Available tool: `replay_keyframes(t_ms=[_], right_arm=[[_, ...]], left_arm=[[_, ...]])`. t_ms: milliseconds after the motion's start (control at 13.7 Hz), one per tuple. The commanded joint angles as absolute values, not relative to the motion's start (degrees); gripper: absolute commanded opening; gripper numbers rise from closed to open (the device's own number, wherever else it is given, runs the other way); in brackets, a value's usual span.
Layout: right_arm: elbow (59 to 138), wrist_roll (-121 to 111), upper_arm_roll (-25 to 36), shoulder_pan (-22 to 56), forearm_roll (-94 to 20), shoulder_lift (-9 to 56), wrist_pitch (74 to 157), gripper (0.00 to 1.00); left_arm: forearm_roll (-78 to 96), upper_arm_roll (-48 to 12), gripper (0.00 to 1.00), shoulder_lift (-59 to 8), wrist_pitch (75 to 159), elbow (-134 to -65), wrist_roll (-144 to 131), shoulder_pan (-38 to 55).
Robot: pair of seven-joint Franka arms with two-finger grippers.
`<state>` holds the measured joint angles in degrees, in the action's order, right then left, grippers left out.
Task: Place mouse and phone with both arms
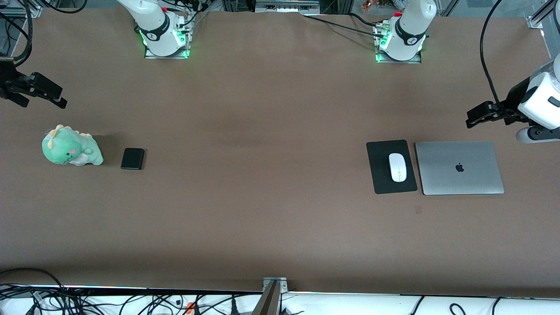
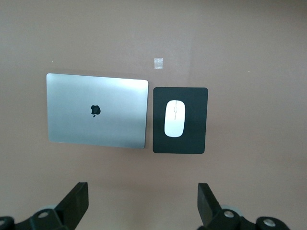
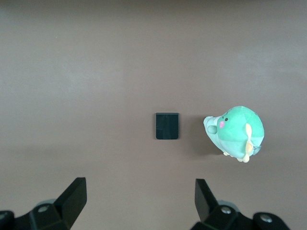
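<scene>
i see the mouse on the mouse pad beside the laptop, the phone near the plush toy. left claw and right claw hang apart, empty. the mouse looks glossy and slippery; i would pinch its long sides.

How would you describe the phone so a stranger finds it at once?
Look toward the right arm's end of the brown table, at the green plush dinosaur. The phone lies flat beside it, apart: a small black rectangle with rounded corners, far smaller than the black mouse pad.
</scene>
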<state>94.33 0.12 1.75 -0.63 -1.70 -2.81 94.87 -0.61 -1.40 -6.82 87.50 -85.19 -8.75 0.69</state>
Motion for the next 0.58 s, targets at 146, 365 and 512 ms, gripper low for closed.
replay_keyframes(t_ms=[146,365,512], right_arm=[[94.31,-0.53,1.41,-0.88,-0.97,-2.9,95.01,1.0],[94.31,-0.53,1.41,-0.88,-0.97,-2.81,94.92,1.0],[94.31,-0.53,1.41,-0.88,-0.97,-2.81,94.83,1.0]], left_arm=[[0.62,-1.32,1.0,-6.77,87.28,-84.64,-7.56,0.44],[0.62,-1.32,1.0,-6.77,87.28,-84.64,-7.56,0.44],[0.62,-1.32,1.0,-6.77,87.28,-84.64,-7.56,0.44]])
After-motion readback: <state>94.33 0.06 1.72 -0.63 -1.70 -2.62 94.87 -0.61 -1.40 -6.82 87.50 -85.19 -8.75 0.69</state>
